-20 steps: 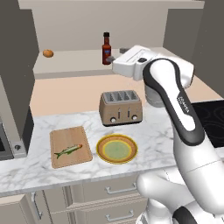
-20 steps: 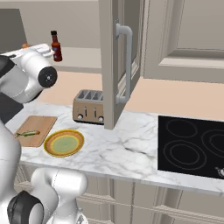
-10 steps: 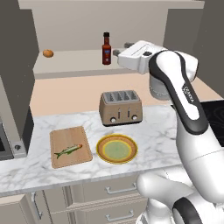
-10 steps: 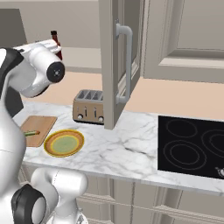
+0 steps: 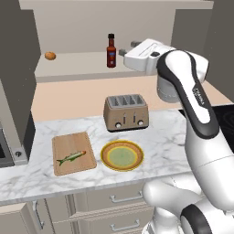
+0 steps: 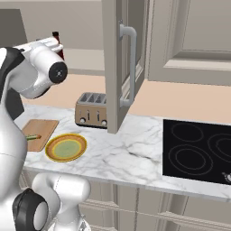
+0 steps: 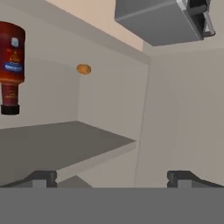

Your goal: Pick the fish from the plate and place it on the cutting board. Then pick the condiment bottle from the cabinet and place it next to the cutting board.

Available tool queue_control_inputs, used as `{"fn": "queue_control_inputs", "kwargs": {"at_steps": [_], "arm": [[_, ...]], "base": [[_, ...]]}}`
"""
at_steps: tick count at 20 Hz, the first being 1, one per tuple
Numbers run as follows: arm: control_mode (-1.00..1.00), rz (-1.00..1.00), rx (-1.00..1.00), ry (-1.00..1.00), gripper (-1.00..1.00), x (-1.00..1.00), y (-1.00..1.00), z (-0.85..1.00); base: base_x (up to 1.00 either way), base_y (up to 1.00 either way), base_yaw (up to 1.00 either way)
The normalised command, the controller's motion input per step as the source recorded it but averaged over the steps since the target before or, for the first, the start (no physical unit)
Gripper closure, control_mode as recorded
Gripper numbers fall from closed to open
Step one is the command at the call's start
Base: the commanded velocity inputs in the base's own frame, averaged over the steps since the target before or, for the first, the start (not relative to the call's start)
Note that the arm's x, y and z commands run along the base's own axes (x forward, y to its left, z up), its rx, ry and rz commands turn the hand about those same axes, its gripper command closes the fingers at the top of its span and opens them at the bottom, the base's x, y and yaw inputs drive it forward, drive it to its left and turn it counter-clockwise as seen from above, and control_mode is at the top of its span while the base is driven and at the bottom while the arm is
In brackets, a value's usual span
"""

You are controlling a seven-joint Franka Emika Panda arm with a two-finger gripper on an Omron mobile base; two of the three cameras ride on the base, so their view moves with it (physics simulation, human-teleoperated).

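The fish (image 5: 71,157) (image 6: 31,137) lies on the cutting board (image 5: 68,141) (image 6: 44,128), left of the plate (image 5: 104,156) (image 6: 52,151), which holds nothing. On the ledge of the cabinet (image 5: 77,64) the condiment bottle (image 5: 110,51) stands upright. My gripper (image 5: 124,54) hangs at shelf height just right of it, open, nothing between the fingers. The hand covers most of the condiment bottle (image 6: 56,38) in the right base view. The hand view is rolled over: the condiment bottle (image 7: 11,65) hangs cap down at the left edge, outside the gap of the gripper (image 7: 111,178).
A toaster (image 5: 125,112) (image 6: 92,109) stands behind the plate, below my hand. A small orange round thing (image 5: 50,55) (image 7: 84,69) sits far left on the shelf. An open cabinet door (image 6: 119,67) hangs right of the arm. A black cooktop (image 6: 198,149) lies at the right.
The hand has risen a little and moved to the right, away from in front of the bottle. The jaws stayed open. Fish, board and plate have not moved.
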Motion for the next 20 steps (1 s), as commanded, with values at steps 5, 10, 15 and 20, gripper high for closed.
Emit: {"fn": "queue_control_inputs", "kwargs": {"at_steps": [5,10,15,20], "arm": [[-1.00,0.00,0.00,-0.12,-1.00,0.00,0.00,0.00],[-1.00,0.00,0.00,-0.10,-1.00,0.00,-0.01,0.00],[-1.00,0.00,0.00,-0.01,-1.00,0.01,-0.04,0.00],[-1.00,0.00,-0.01,0.01,-1.00,0.14,-0.12,0.00]], "base": [[0.00,0.00,0.00],[0.00,0.00,0.00],[0.00,0.00,0.00],[0.00,0.00,0.00]]}}
